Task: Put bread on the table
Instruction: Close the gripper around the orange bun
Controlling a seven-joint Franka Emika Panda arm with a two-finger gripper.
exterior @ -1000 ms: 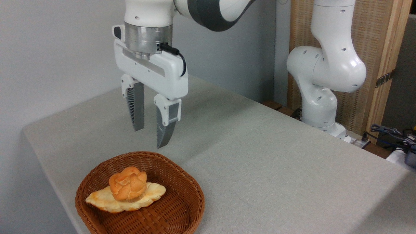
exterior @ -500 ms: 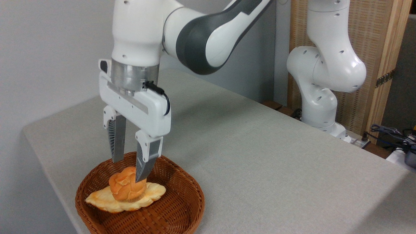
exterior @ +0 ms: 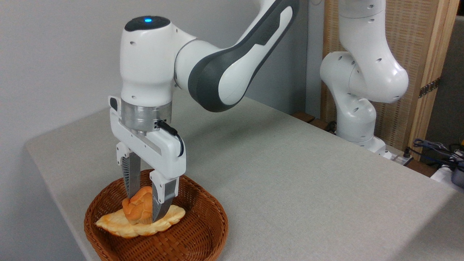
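Wicker basket [exterior: 203, 232] at table [exterior: 290, 174] front-left corner: gripper [exterior: 145, 207] fingers straddle bread [exterior: 139, 208], not clamped yet. Grasp step; next you close, lift clear of loaf [exterior: 119, 226].

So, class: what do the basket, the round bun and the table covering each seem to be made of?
Basket: woven wicker or rattan, brown with a slight sheen; crossing strands show.
Round bun: baked dough or perhaps a replica; golden-orange, matte, cracked lobes.
Table covering: grey-beige fabric by its fine weave, matte.
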